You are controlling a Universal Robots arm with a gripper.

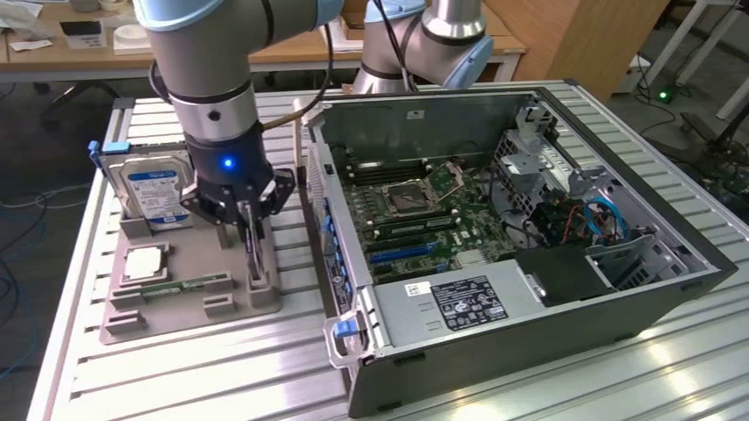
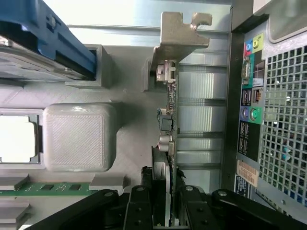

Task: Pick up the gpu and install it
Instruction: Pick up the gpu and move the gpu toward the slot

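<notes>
Standing on edge in a slot of the grey tray (image 1: 164, 309): the gpu (image 1: 255, 263), along the tray's side nearest the computer case (image 1: 527, 219); clamped from above by the gripper (image 1: 251, 232), with the fingers (image 2: 141, 211) apparently tight against both faces of the card; seated in the slot or just lifted from it, hard to tell which; pale metal bracket (image 2: 180, 33) at the card's end away from the fingers, near the tray's edge; elsewhere on the tray, a hard drive (image 1: 158, 193) with a blue label upright at one end, a square processor (image 1: 143, 261) lying flat near the middle, a narrow green memory stick (image 1: 188, 286) on edge in slotted holders beyond it; just beside the tray, the case lying open on its side, port panel facing the tray; under the tray, a slatted metal table (image 1: 175, 377)
</notes>
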